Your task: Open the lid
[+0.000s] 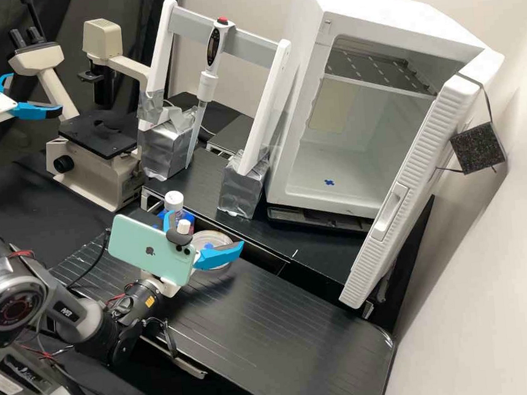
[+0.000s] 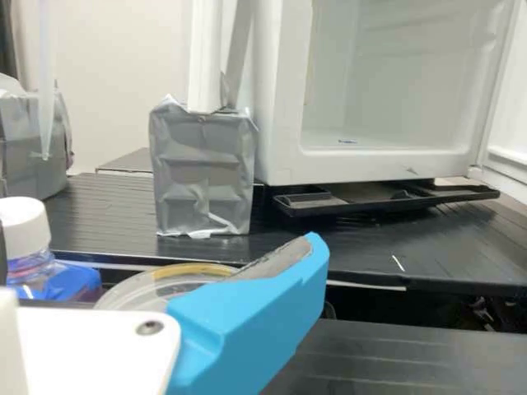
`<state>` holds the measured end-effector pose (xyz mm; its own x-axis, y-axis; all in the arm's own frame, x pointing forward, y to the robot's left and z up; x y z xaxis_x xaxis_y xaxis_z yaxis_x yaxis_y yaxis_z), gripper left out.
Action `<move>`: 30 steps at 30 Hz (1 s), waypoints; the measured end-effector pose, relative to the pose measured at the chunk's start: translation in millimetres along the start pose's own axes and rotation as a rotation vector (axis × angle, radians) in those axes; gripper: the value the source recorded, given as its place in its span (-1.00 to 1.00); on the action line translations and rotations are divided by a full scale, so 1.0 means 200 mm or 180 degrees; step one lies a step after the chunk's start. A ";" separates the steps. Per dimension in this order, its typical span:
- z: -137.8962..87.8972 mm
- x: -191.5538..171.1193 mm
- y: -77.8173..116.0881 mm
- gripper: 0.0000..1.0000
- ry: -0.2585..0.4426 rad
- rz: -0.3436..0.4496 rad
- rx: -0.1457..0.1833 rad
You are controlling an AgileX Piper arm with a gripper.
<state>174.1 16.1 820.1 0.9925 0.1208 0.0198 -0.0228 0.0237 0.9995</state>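
Two bright blue fingers (image 1: 222, 256) gape wide, empty; misjudge their height and you could shove the round clear-plastic dish (image 2: 136, 295) near them.

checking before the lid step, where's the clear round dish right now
In the high view, the clear round dish sits just left of the picture's centre, partly behind the open gripper and near the white-capped bottle.

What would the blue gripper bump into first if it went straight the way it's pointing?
Probably the clear round dish, close by the gripper. Depth is hard to judge, so it might pass over toward the silver-wrapped block.
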 end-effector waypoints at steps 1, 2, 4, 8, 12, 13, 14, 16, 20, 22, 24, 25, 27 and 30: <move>0.00 0.00 0.00 1.00 -0.0004 0.0000 -0.0010; 0.00 0.00 0.00 1.00 -0.0015 -0.0002 -0.0017; 0.00 0.00 0.00 1.00 -0.0015 -0.0003 -0.0022; 0.01 0.00 0.00 1.00 -0.0036 -0.0014 -0.0016; 0.03 0.01 -0.02 1.00 -0.0109 -0.0089 0.0016; 0.04 0.01 -0.03 1.00 -0.0128 -0.0107 0.0024; 0.04 0.02 -0.03 1.00 -0.0146 -0.0125 0.0031; 0.05 0.02 -0.04 1.00 -0.0180 -0.0138 0.0046; 0.08 0.02 -0.04 1.00 -0.0274 -0.0137 0.0060; 0.09 0.02 -0.03 1.00 -0.0298 -0.0125 0.0061; 0.09 0.02 -0.03 1.00 -0.0319 -0.0105 0.0059; 0.09 0.02 -0.03 1.00 -0.0325 -0.0099 0.0059; 0.10 0.02 -0.02 -1.00 -0.0339 -0.0087 0.0056; 0.10 0.02 -0.02 -1.00 -0.0340 -0.0086 0.0055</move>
<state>179.7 -3.2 816.0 0.9999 0.0140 -0.0054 0.0053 0.0082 1.0000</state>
